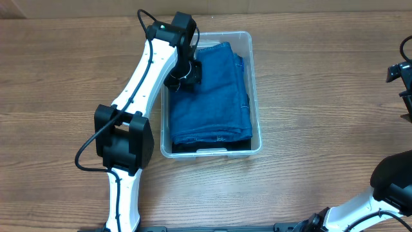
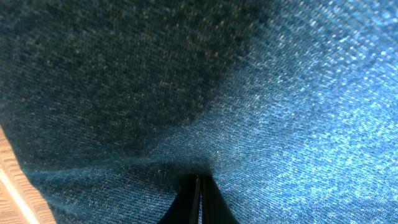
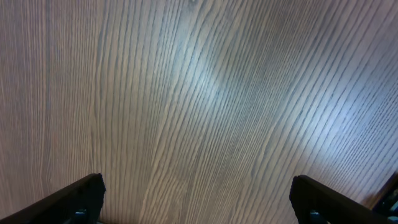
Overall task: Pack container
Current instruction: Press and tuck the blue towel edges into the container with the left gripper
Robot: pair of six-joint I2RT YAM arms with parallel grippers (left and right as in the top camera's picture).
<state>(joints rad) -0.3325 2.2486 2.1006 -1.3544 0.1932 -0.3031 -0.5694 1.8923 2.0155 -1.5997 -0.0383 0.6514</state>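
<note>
Reaching in from the left: left arm (image 1: 138,84), white and black, its left gripper (image 1: 183,76) lowered at the far left corner of the container (image 1: 256,96). Fingers (image 2: 214,214) closed together, pinching the folded blue cloth (image 1: 212,90), which puckers at their tips. Container: clear plastic, lying mid-table (image 1: 322,96), long side running away from the robot, the cloth filling most of it. Right gripper (image 3: 199,193): fingers spread wide above bare wood, well apart from the container at the right edge.
</note>
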